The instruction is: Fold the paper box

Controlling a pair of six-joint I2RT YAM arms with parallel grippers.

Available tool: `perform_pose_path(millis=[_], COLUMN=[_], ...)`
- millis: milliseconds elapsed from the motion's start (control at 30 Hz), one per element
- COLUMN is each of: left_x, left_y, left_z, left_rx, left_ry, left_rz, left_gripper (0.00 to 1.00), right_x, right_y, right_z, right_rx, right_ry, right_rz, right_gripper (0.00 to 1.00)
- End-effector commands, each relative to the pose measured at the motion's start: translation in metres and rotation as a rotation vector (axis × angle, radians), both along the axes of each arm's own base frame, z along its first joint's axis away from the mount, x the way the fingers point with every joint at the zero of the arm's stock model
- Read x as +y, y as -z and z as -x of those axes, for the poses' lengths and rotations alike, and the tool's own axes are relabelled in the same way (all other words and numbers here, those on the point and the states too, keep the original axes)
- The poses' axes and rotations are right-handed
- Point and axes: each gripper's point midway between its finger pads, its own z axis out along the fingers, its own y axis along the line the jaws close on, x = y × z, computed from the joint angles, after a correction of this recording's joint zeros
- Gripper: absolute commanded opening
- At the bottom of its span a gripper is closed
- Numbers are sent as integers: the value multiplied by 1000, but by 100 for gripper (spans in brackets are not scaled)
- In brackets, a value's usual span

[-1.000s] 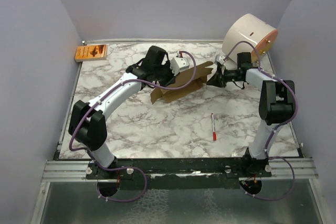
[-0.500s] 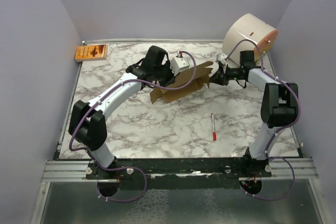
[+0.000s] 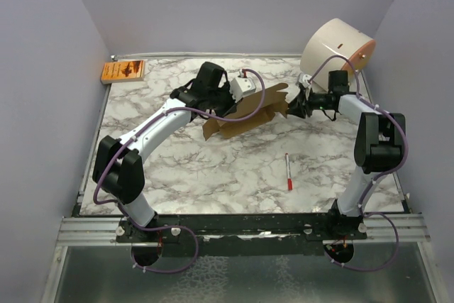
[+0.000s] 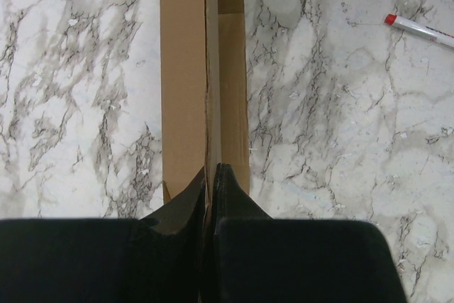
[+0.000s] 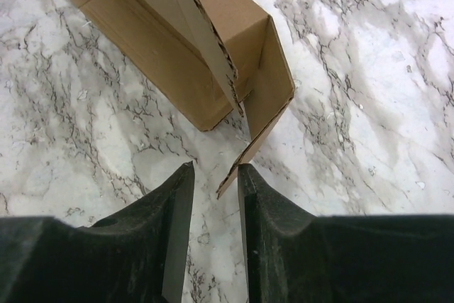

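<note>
The paper box (image 3: 245, 115) is a brown cardboard trough lying on the marble table (image 3: 213, 168) near its middle back. My left gripper (image 3: 225, 104) is shut on one upright wall of the box (image 4: 206, 90), the thin panel pinched between its fingers (image 4: 230, 196). My right gripper (image 5: 215, 169) stands open at the box's right end; the tip of an end flap (image 5: 259, 136) sits between its jaws, close to the right finger, not pinched. In the top view the right gripper (image 3: 292, 109) is just right of the box.
A red-and-white pen (image 3: 288, 172) lies on the table in front of the box, also in the left wrist view (image 4: 418, 28). A big white cylinder (image 3: 337, 46) stands at the back right. An orange printed packet (image 3: 123, 71) lies at the back left corner.
My right gripper has opened, letting go of the end flap, and its arm has shifted slightly to the right and up. The left arm and the box's body have stayed still, but the end flap has swung out to the right.
</note>
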Motion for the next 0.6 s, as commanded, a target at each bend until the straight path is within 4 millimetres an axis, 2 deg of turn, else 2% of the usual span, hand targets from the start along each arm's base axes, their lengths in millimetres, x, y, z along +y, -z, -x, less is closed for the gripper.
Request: perform_pose_path(millis=[0, 267, 567], left_x=[1, -1, -3], left_y=[-15, -16, -16], left_z=[5, 5, 6], left_rx=[-19, -13, -9], left_ry=[-8, -9, -8], left_rz=[13, 21, 26], left_gripper=[0, 0, 0], right_x=[2, 1, 6], right_y=[-10, -10, -15], right_z=[-5, -14, -17], right_rx=[-25, -46, -94], right_ry=[26, 91, 121], right_rz=[-29, -40, -42], right_gripper=[33, 32, 26])
